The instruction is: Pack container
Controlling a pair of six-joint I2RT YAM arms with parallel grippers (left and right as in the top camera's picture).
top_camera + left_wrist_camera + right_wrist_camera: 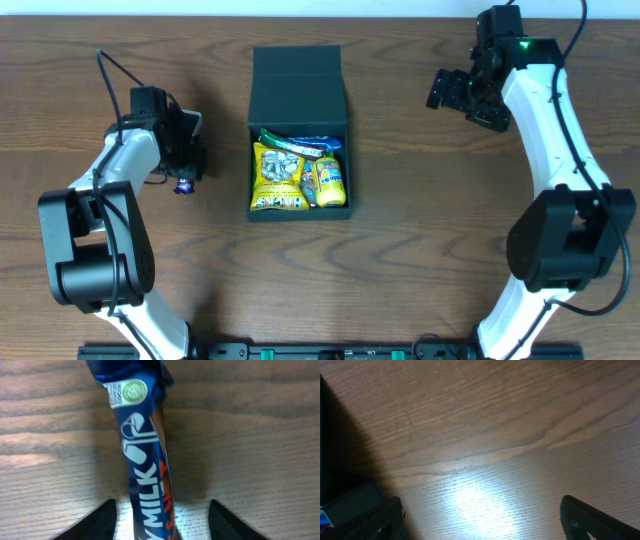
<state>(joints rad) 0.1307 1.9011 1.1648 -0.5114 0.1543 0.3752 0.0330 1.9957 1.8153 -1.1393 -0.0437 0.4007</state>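
Note:
The dark teal-green container (298,95) stands open at the table's middle with its flap lid folded back. Inside lie a yellow snack packet (277,178), a smaller yellow packet (330,180) and a blue-green packet (300,145). My left gripper (185,160) is left of the box and points down at the table. A blue chocolate bar wrapper (142,460) lies flat between its spread fingers (162,506), which do not touch it. The bar's end shows in the overhead view (183,185). My right gripper (455,92) is open and empty, above bare table to the right of the box.
The wooden table (420,230) runs around the box on all sides. A corner of the dark box (355,502) shows at the lower left of the right wrist view. The arm bases stand at the front left and front right.

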